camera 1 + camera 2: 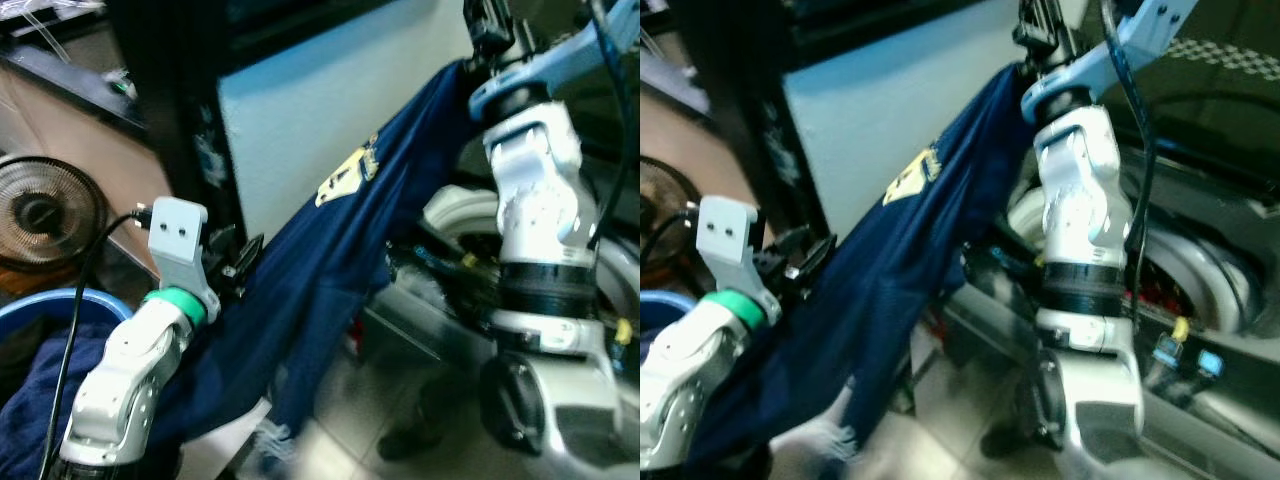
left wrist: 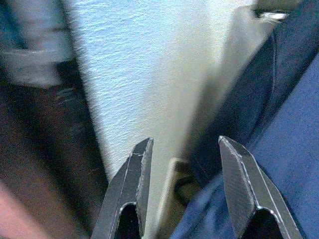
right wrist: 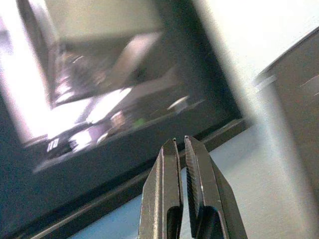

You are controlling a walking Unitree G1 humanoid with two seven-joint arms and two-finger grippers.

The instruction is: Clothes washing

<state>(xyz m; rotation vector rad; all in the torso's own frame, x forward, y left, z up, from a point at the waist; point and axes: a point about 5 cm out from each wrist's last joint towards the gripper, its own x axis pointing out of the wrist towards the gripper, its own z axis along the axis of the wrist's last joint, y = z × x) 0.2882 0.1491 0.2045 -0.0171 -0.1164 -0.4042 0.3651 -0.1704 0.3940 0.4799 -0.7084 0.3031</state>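
The navy shirt (image 1: 330, 250) is held high by the right claw (image 3: 180, 144), pinched nearly shut, so it hangs clear; it is draped down beside the left claw (image 2: 187, 154), parted and empty; below lies the blue basket (image 1: 95, 300).

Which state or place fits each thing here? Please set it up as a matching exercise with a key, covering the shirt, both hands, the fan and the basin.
Things:
1. navy shirt
2. left hand
3. right hand
4. round fan

States or places:
A. fingers spread apart, blue cloth beside one finger
B. stretched on a slant from the raised right arm down past the left arm
C. fingers pressed nearly together, up high
D. low at the robot's far left, above the blue basin

Pairs: 1-B, 2-A, 3-C, 4-D
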